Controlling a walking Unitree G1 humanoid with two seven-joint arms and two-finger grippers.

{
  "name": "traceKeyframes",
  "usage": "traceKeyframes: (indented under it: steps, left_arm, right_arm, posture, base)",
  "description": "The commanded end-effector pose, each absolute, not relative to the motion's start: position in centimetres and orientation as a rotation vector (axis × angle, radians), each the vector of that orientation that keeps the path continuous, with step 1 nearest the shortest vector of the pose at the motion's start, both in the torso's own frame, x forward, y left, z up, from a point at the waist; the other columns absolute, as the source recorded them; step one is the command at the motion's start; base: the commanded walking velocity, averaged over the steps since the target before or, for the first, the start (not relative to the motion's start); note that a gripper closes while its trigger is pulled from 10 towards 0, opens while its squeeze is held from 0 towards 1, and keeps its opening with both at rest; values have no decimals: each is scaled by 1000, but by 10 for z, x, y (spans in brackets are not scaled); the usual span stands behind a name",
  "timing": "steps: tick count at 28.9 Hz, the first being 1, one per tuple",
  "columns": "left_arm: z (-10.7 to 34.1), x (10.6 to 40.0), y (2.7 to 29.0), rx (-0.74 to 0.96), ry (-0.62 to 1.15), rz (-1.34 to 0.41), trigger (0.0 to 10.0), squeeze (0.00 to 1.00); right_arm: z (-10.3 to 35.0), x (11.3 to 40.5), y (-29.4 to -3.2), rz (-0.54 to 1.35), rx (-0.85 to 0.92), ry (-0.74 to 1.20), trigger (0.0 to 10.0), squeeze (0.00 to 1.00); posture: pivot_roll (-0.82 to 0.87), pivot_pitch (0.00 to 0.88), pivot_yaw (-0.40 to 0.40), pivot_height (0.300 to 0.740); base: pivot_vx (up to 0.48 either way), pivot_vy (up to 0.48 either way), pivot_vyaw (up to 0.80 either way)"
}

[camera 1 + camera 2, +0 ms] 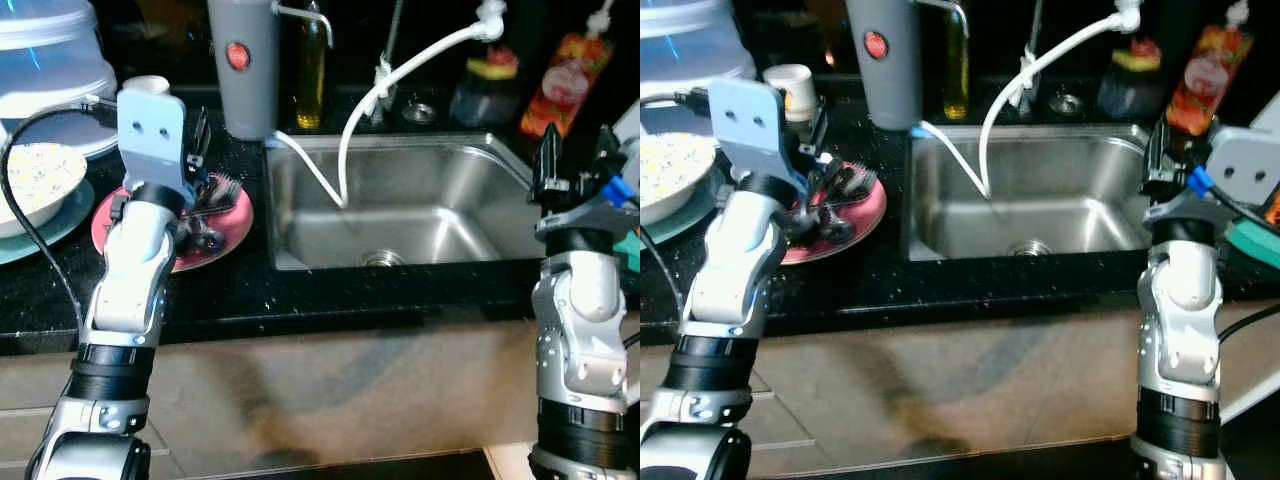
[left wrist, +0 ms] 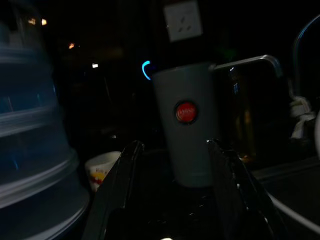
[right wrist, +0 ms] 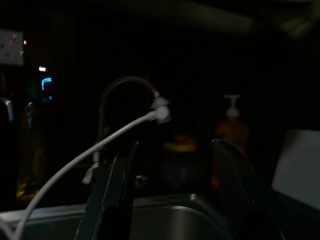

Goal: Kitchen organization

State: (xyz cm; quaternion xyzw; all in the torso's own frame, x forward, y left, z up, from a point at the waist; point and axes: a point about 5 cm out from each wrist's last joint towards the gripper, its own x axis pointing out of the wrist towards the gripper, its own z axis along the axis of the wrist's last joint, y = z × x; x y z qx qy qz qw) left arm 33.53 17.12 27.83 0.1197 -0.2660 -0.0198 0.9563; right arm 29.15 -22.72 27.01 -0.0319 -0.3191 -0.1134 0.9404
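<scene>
A pink plate (image 1: 228, 224) bearing dark utensils (image 1: 205, 195) lies left of the sink (image 1: 400, 200).

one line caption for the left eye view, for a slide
Left tool open over the pink plate, right tool open beside the steel sink.

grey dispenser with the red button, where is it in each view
Left eye view: grey dispenser at top centre, behind the sink's left corner.
Right eye view: top, left of centre, same spot on the counter.
Left wrist view: centre, framed between the left hand's two open fingers.
Right wrist view: too dark to make it out.
Shared landmark: white hose, arching into the sink, also in the right wrist view.
</scene>
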Motion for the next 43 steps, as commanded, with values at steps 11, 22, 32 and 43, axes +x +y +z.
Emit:
traceKeyframes:
  steps: [11,22,32,43]
  left_arm:
    - [280,322,152,196,-424,-320,10000,0]
    - [293,319,197,247,-82,-165,10000,0]
    - [238,318,231,162,202,62,10000,1000]
    - [242,340,216,110,202,50,10000,0]
  right_arm:
    - [270,292,-226,-220,-68,-655,10000,0]
    - [265,293,-217,-140,-56,-633,10000,0]
    - [260,300,-204,-87,-28,-617,10000,0]
    - [262,302,-204,-77,-24,-622,10000,0]
  posture:
    - [25,0,2,740]
    - [105,11,-4,740]
    - [127,26,-10,740]
    - [114,24,-14,740]
  base:
    - [0,0,0]
    - [0,0,0]
    - [0,0,0]
    - [0,0,0]
